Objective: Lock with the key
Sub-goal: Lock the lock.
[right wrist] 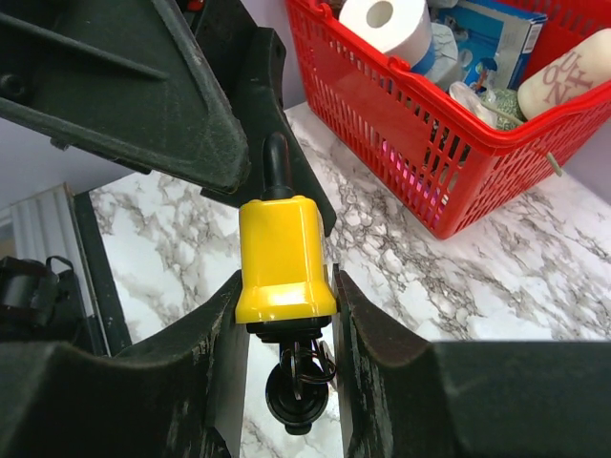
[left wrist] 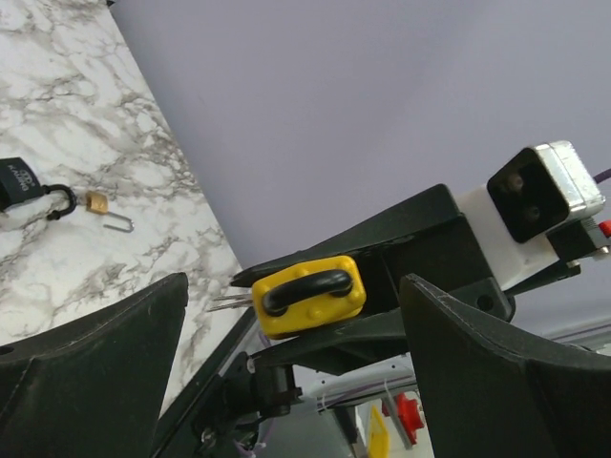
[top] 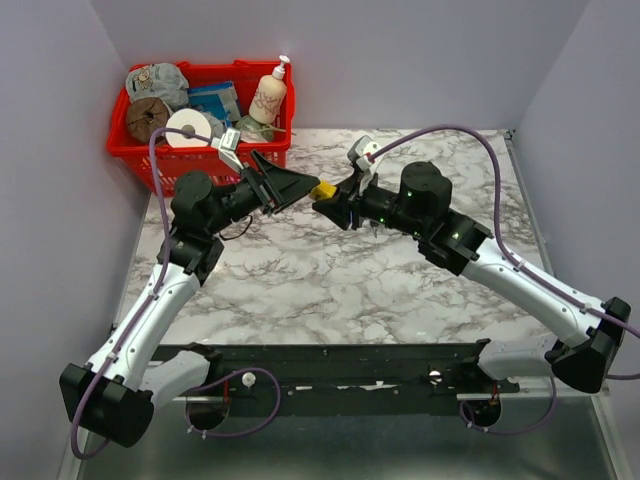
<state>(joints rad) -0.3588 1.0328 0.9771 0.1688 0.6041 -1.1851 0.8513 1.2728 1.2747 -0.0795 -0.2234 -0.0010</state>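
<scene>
A yellow padlock (top: 323, 189) with a black shackle is held up above the table between the two arms. My right gripper (right wrist: 286, 315) is shut on its body (right wrist: 282, 258). A black-headed key (right wrist: 298, 396) on a wire ring sticks out of the lock's underside, between my right fingers. The shackle (right wrist: 276, 167) points toward my left gripper (top: 292, 186), which is open. In the left wrist view the padlock (left wrist: 310, 296) sits just ahead of the gap between the spread left fingers (left wrist: 95, 363), not touching them.
A red basket (top: 200, 120) holding a paper roll, a bottle and boxes stands at the back left and also shows in the right wrist view (right wrist: 458, 143). A black padlock (left wrist: 24, 186) and a small brass padlock (left wrist: 95, 201) lie on the marble table (top: 330, 280).
</scene>
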